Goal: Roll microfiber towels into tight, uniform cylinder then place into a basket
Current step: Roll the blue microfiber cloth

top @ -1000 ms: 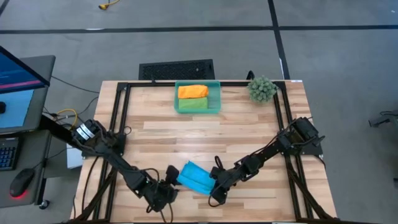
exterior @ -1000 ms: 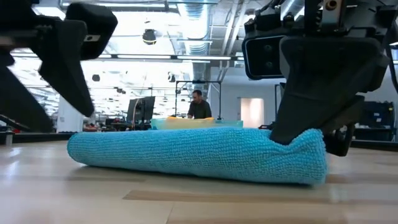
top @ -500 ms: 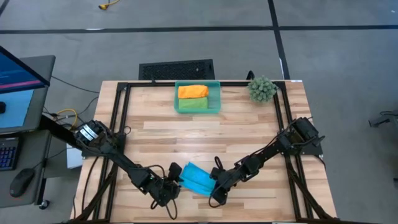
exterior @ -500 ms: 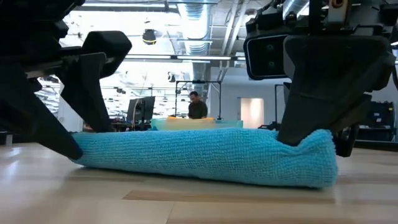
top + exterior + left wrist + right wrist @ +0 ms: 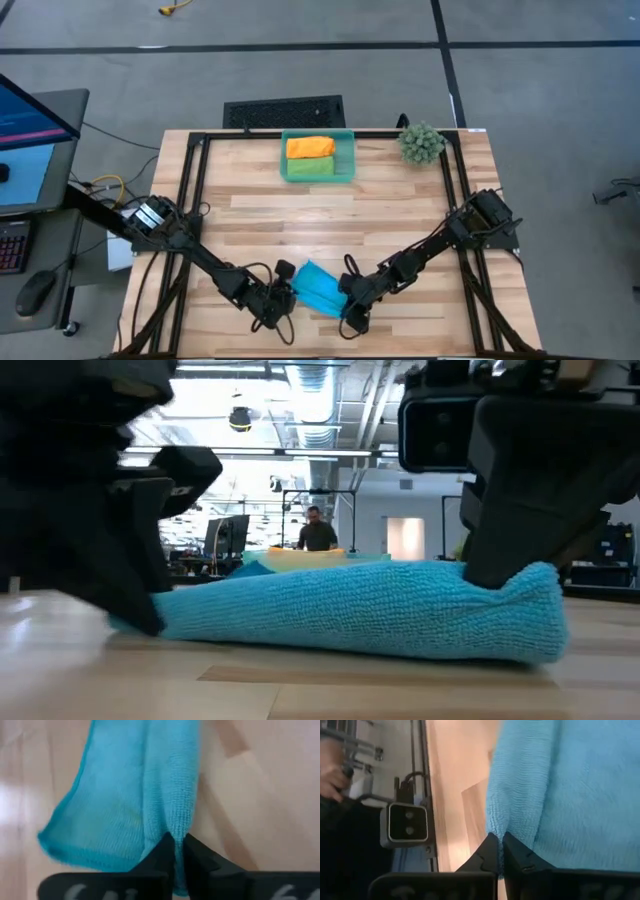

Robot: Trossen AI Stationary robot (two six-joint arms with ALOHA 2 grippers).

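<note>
Left wrist view shows the left gripper (image 5: 175, 845) with its two dark fingers (image 5: 162, 851) squeezed close together, pinching a thin fold at the edge of the sky blue towel (image 5: 130, 795). The right gripper (image 5: 499, 845) does the same thing: its fingers (image 5: 489, 851) are nearly touching and nip a bit of the same towel's edge.

From above, the left gripper (image 5: 282, 296) is at the towel's left end and the right gripper (image 5: 349, 303) is at its right end. The sky blue towel (image 5: 317, 289) lies between them, not yet fully rolled up, on the wooden table (image 5: 330, 210) near the front edge.

From table height, the towel (image 5: 370, 610) looks like a long soft roll lying flat on the wood.

Far at the back of the table sits the basket (image 5: 318, 156). Inside it are the orange towel (image 5: 310, 147) and the green towel (image 5: 309, 169), side by side. A spiky green plant ball (image 5: 421, 143) sits near the back right corner. A person (image 5: 318, 532) shows far off in the room.
</note>
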